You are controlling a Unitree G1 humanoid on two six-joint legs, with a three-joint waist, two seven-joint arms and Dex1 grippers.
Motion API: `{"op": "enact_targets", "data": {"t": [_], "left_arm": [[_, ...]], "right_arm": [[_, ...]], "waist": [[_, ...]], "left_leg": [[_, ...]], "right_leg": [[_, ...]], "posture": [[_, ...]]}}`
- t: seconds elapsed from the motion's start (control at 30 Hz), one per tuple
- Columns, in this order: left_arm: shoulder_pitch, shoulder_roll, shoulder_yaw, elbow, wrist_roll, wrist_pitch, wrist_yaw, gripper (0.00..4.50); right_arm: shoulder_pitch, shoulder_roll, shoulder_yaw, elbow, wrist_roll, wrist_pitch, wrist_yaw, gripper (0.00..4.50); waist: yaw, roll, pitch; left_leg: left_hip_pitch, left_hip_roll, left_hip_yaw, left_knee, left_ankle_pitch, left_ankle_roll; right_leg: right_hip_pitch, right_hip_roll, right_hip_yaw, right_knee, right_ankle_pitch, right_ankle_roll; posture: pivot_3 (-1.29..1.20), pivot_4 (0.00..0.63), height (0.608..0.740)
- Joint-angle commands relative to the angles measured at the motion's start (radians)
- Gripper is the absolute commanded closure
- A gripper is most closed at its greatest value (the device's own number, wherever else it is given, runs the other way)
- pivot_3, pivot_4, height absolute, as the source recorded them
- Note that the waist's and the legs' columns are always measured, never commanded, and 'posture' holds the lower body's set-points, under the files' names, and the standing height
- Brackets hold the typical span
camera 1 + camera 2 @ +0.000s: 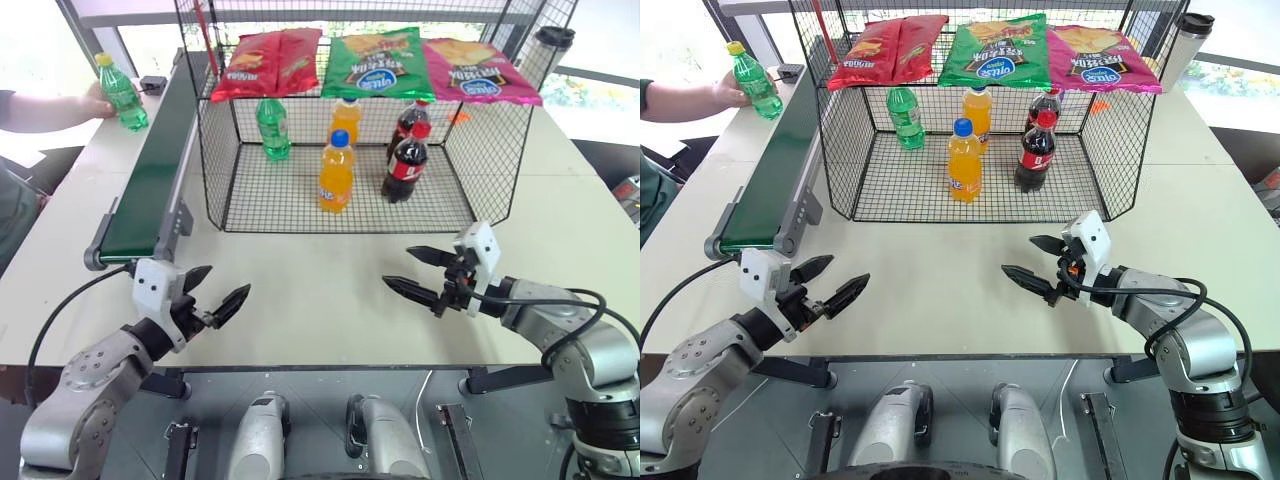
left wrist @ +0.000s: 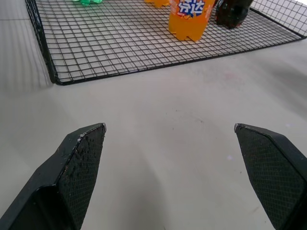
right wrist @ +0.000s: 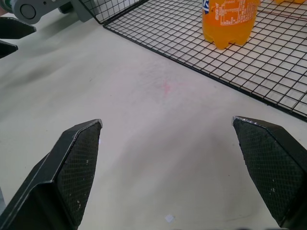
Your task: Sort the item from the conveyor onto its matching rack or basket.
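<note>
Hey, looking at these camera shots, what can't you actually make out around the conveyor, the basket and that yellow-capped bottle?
- Green bottle with yellow cap: a person's hand covers its far side, so whether it stands on the table or is held up is unclear.
- Conveyor: its far end runs beside the wire basket, partly screened by its side wires.
- Rear cola bottle: partly hidden by the front one.
- Chip bags: small print too small.

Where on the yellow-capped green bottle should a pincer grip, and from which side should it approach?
Probably the green bottle's label band at mid-body, approached level from the near side with the left pincer: the bottle is upright, and a person's hand holds its far left side.
</note>
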Motion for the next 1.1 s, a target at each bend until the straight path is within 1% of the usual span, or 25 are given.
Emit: {"op": "enact_targets", "data": {"t": [0.03,0.43,1.1], "left_arm": [[-0.012,0.003,0.021,-0.035,-0.005,-0.021,0.006,0.01],[-0.034,-0.003,0.020,-0.026,0.005,-0.027,0.034,0.01],[-0.062,-0.008,0.012,-0.010,0.031,-0.044,0.052,0.01]], "right_arm": [[-0.017,0.005,-0.007,-0.015,0.009,-0.017,0.003,0.00],[-0.033,0.005,0.007,0.012,-0.001,-0.039,0.012,0.00],[-0.039,0.019,0.010,0.003,-0.011,-0.040,0.001,0.00]], "waist": [[0.000,0.000,0.000],[0.000,0.000,0.000],[0.001,0.000,0.000]], "left_leg": [[0.000,0.000,0.000,0.000,0.000,0.000],[0.000,0.000,0.000,0.000,0.001,0.002],[0.001,0.000,0.000,0.000,0.001,0.002]], "right_leg": [[0.000,0.000,0.000,0.000,0.000,0.000],[0.000,0.000,0.000,0.000,0.000,0.000],[0.000,0.000,0.000,0.001,0.000,0.000]], "posture": [[0.00,0.150,0.740],[0.00,0.150,0.740],[0.00,0.150,0.740]]}}
